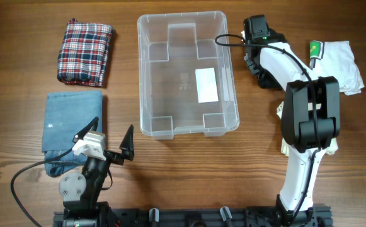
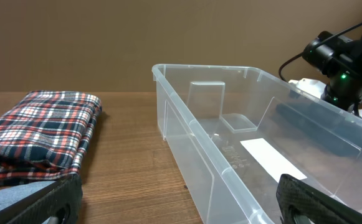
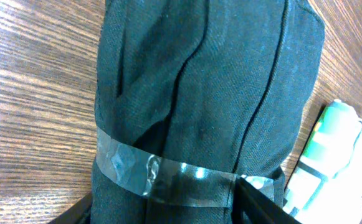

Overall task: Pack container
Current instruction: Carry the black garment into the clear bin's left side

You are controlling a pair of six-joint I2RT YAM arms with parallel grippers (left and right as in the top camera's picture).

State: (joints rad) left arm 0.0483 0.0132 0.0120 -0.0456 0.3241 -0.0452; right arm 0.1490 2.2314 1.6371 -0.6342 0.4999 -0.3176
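The clear container (image 1: 146, 75) stands mid-table, empty, with a white label (image 1: 206, 85) on its base. It also shows in the left wrist view (image 2: 200, 66). My right gripper (image 1: 256, 61) is just right of the container. In the right wrist view its fingers (image 3: 168, 211) press both sides of a dark cloth roll (image 3: 205, 93) bound with clear tape. The roll lies on the table. My left gripper (image 1: 113, 125) is open and empty near the container's front left corner; its jaws (image 2: 181, 205) show in the left wrist view.
A folded plaid cloth (image 1: 84, 50) lies at the back left, also in the left wrist view (image 2: 40, 134). Folded blue denim (image 1: 69, 120) lies beside my left gripper. A white cloth (image 1: 343, 63) with a green-and-white tag (image 3: 321, 155) lies at the right.
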